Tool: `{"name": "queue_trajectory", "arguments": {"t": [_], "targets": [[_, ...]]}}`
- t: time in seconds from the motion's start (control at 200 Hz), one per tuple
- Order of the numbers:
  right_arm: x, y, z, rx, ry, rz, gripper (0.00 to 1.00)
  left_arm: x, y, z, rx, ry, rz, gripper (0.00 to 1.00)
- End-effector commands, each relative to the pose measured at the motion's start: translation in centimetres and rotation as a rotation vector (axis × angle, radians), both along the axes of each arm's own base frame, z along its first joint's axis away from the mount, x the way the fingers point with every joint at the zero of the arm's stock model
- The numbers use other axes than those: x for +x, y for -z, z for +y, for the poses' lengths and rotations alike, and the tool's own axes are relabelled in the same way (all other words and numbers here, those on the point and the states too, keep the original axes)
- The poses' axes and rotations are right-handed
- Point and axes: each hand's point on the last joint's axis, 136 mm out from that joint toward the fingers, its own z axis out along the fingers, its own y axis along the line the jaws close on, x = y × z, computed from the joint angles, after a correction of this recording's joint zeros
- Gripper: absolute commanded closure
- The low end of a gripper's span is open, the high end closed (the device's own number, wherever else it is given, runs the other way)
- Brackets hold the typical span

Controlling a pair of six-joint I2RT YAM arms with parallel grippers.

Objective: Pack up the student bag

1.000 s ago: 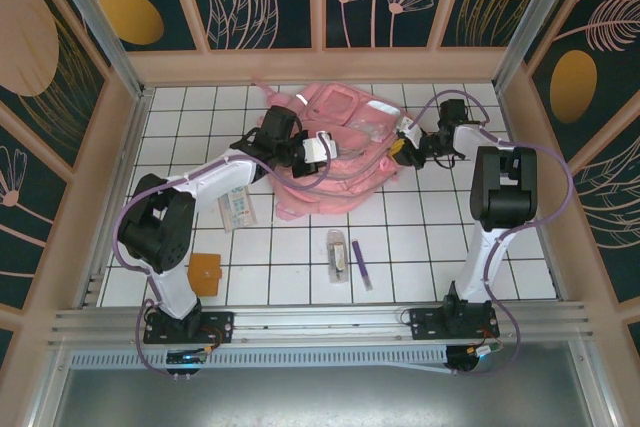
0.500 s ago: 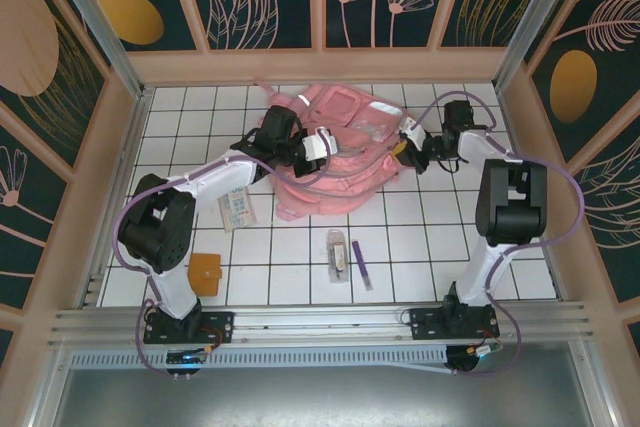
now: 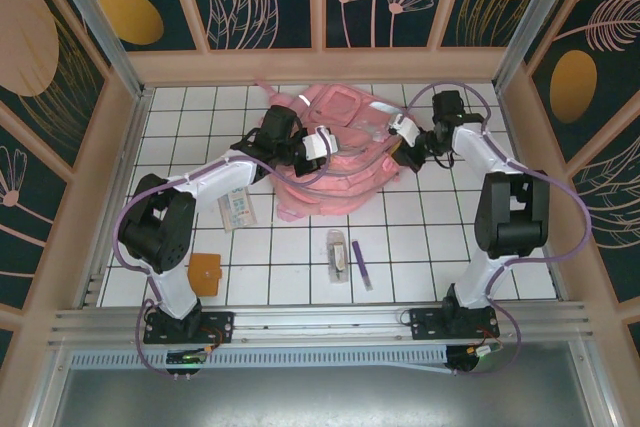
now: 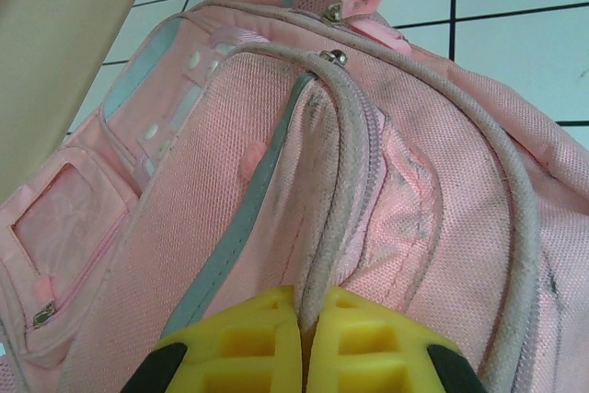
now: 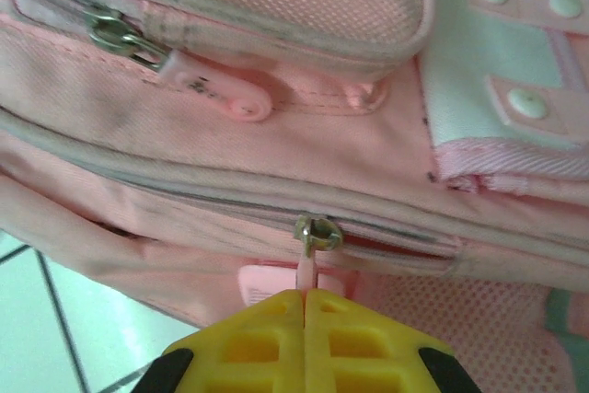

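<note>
1. At the table's far middle: large soft pink fabric student bag.
2. Left gripper: jaws pinch its grey piped seam; we brace it taut.
3. Right gripper: jaws pinch the small pink zip tab; we pull along the track.

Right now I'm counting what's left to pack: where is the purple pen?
Top view: the purple pen lies on the white tiles near the front middle, just right of a small packet.

student bag blocks the far centre of the table; its near-right side lies open; purple pen and orange card dot the near strip.
</note>
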Motion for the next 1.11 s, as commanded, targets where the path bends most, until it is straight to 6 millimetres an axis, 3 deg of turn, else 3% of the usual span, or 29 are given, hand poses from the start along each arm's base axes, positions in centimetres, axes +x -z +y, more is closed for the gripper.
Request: {"name": "queue_trajectory", "arguments": {"t": [0.0, 0.16, 0.325, 0.48, 0.575, 0.681, 0.741, 0.866, 0.926, 1.101], "targets": [[-2.7, 0.0, 1.9, 0.056, 0.027, 0.178, 1.0, 0.8, -2.3, -1.3, -0.076, 0.02, -0.05, 1.0], [-3.1, -1.1, 4.8, 0.182, 0.052, 0.222, 1.0, 0.9, -2.0, -1.6, -0.082, 0.036, -0.052, 1.0], [-3.7, -1.0, 7.4, 0.296, 0.083, 0.286, 1.0, 0.8, -2.5, -2.2, -0.133, 0.053, -0.041, 1.0], [-5.8, -2.2, 9.9, 0.38, -0.019, 0.305, 1.0, 0.9, -2.6, -2.5, -0.148, 0.05, -0.032, 1.0], [-5.2, -2.6, 8.1, 0.361, 0.026, 0.221, 1.0, 0.8, -2.6, -2.5, -0.146, 0.056, -0.037, 1.0], [-2.3, -3.2, 3.3, 0.332, 0.231, 0.055, 0.67, 0.7, -3.0, -2.4, -0.141, 0.056, -0.037, 1.0], [-1.4, -3.7, 1.1, 0.335, 0.302, -0.039, 0.57, 0.5, -3.1, -2.5, -0.147, 0.07, -0.037, 1.0], [-0.7, -2.1, -1.8, 0.283, 0.341, -0.059, 0.55, 0.4, -3.0, -2.6, -0.146, 0.078, -0.024, 1.0], [-0.7, -1.0, -1.9, 0.235, 0.306, -0.029, 0.55, 0.4, -3.3, -2.6, -0.155, 0.073, -0.018, 1.0], [-1.8, 0.8, 0.3, 0.198, 0.147, -0.017, 0.53, 0.3, -3.4, -2.8, -0.161, 0.085, -0.023, 1.0]]}}
